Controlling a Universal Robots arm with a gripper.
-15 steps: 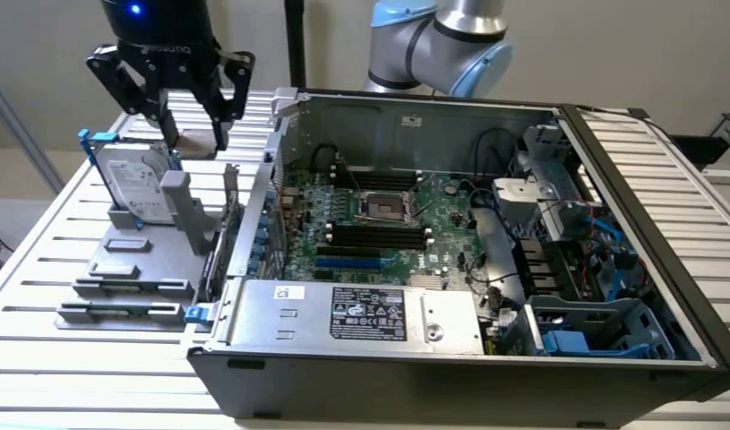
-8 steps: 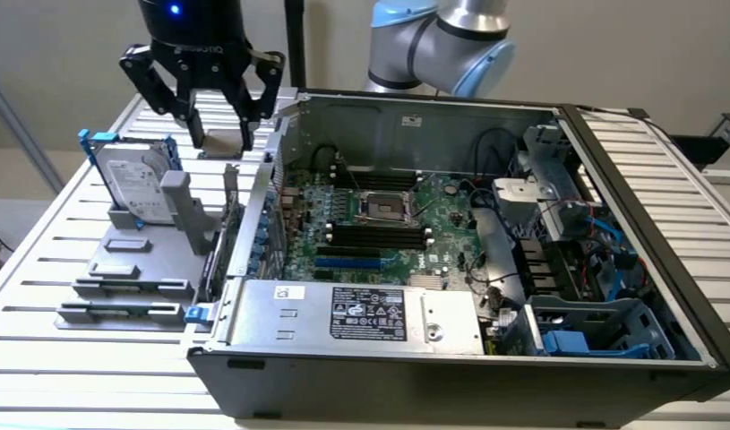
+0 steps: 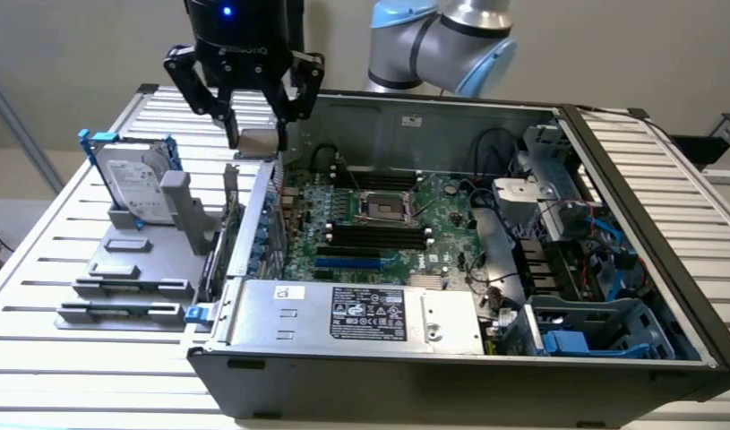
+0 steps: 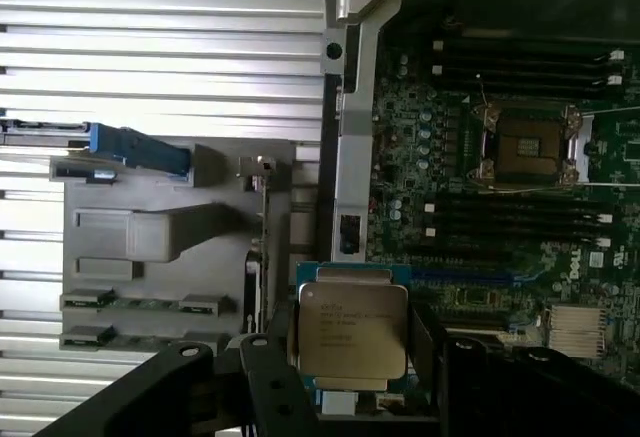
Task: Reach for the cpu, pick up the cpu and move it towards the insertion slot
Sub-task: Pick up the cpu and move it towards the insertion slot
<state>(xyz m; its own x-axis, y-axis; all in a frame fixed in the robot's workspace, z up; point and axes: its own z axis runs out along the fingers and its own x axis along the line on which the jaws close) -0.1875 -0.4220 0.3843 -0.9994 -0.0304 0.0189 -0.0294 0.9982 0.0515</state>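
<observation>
My gripper [image 3: 257,125] hangs above the table at the left outer wall of the open computer case, shut on the cpu [image 3: 258,141], a small flat grey square between its dark fingers. In the wrist view the cpu [image 4: 353,327] shows its silver-grey top with printed text, clamped by the gripper [image 4: 352,352] from both sides. The insertion slot [image 3: 386,208], a square socket with a shiny metal frame and dark centre, lies open on the green board inside the case, off to the exterior view's right of the gripper. From the wrist camera the insertion slot [image 4: 527,144] is uncovered.
A silver hard drive [image 3: 135,184] in a blue frame stands on a grey fixture tray [image 3: 125,264] at the exterior view's left. The case wall [image 3: 260,210] runs between tray and board. Black memory slots [image 3: 377,235] flank the socket; a power supply [image 3: 353,313] sits in front.
</observation>
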